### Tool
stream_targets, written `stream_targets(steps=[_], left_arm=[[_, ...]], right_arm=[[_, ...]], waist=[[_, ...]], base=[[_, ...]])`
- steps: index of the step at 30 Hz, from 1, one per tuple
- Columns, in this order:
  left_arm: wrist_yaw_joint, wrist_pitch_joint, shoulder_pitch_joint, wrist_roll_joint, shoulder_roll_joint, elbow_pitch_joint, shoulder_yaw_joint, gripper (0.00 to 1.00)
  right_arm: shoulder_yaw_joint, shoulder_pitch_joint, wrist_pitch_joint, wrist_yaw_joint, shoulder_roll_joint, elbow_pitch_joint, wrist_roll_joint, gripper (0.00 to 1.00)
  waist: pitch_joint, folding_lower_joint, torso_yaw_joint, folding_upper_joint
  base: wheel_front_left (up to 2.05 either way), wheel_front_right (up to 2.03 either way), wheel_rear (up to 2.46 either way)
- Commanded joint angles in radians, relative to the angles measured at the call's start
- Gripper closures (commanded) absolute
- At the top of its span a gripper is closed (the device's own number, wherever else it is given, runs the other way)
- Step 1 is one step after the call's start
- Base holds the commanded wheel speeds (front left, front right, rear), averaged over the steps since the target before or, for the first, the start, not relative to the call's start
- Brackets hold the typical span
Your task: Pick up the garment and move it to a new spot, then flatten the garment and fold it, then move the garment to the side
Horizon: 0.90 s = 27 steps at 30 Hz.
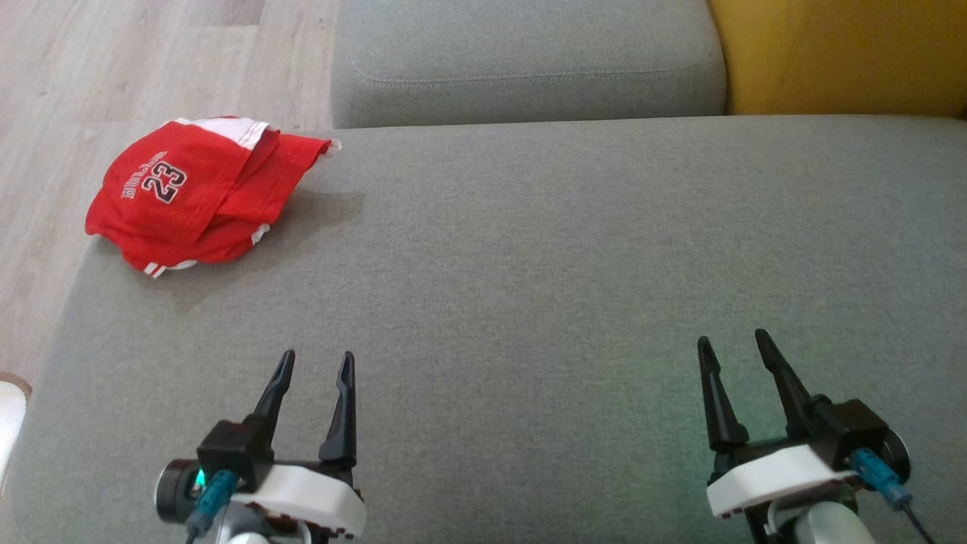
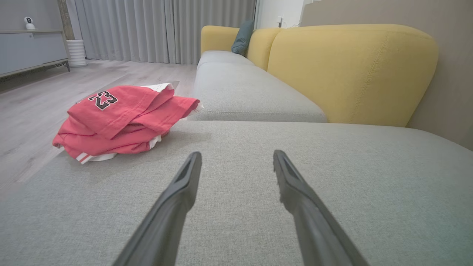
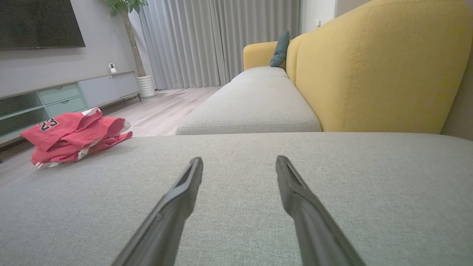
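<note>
Red garment (image 1: 198,190) seen bunched at far-left corner of grey sofa seat (image 1: 529,264). L gripper (image 1: 317,359) & R gripper (image 1: 733,338) both spread wide, nothing held, well apart from garment.

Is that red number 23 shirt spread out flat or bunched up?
Bunched up: the red garment lies in a heap of overlapping layers near a corner of the grey cushion.

The garment (image 1: 193,193) lies bunched on the far left corner of the sofa seat (image 1: 566,249), at its edge beside the floor (image 1: 113,60). The left gripper (image 1: 317,357) and the right gripper (image 1: 733,338) hang over the seat's near side, well apart from each other and from the garment. Behind the seat lies a second cushion (image 1: 529,60), with the backrest (image 1: 838,53) to its right.
</note>
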Motion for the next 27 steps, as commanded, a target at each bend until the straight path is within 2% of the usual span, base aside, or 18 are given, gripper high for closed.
stream_targets(steps=[1, 27], left_arm=[[0.004, -0.012, -0.035, 0.009, 0.009, -0.029, 0.025, 0.00], [-0.002, -0.012, -0.043, -0.004, 0.009, -0.011, 0.027, 0.00]], right_arm=[[0.022, -0.061, -0.012, 0.008, -0.009, -0.031, -0.008, 0.00], [0.004, -0.062, -0.012, 0.008, -0.009, -0.027, 0.013, 0.00]], waist=[[0.000, 0.0000, 0.000, 0.0000], [0.010, 0.0000, 0.021, 0.0000]], base=[[0.00, 0.00, 0.00], [0.00, 0.00, 0.00]])
